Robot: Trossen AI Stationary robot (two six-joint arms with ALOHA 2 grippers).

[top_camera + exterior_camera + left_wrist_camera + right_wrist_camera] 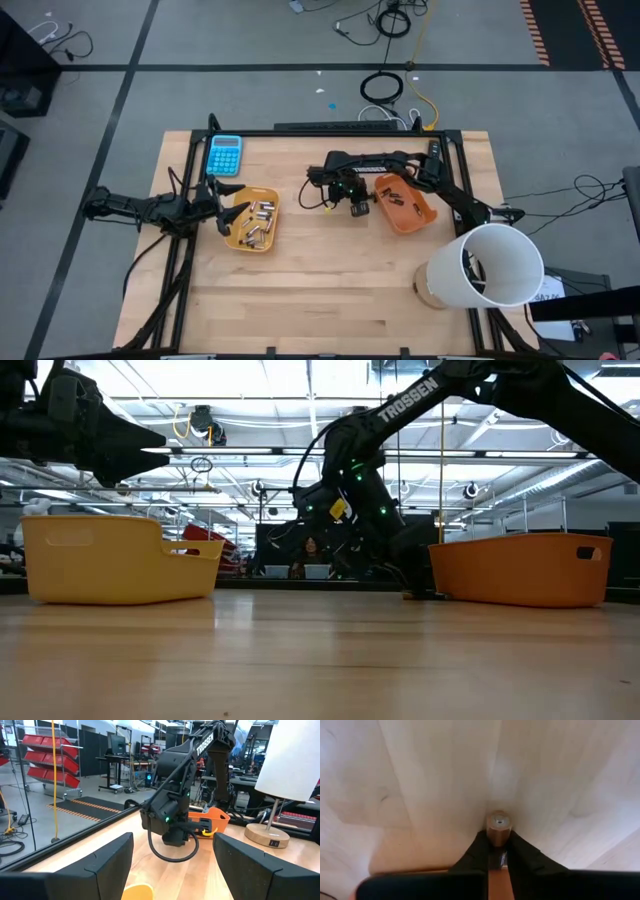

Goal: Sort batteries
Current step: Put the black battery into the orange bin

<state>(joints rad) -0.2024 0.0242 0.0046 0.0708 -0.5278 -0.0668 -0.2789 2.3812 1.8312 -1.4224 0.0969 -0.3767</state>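
The right gripper is clenched on a single battery, its two fingers pinching the copper-toned body so that part of it and the silvery end cap poke out past the tips, pointing down at bare table. The hold looks shallow, so the chief risk, as I judge it, is the battery slipping or pivoting out of the pinch while it is carried; a quick swing or a brush against a tray wall could knock it loose, and a small cylinder dropped on smooth wood would roll off where it is hard to pick up again. A second risk is releasing it short of the rim, since the gripper hangs just beside the right tray, on the side facing the left tray, not over it. A few dark batteries lie in the right tray. Farther from the right tray, across a stretch of bare table, the left tray holds a heap of mixed batteries, silvery and dark, so most of the sorting is yet to be done. The left gripper waits at the left tray's far edge from the right tray, its fingers spread wide and holding nothing. Beyond the left tray sits a calculator, and on the right tray's other side, toward the table's corner, a lamp.
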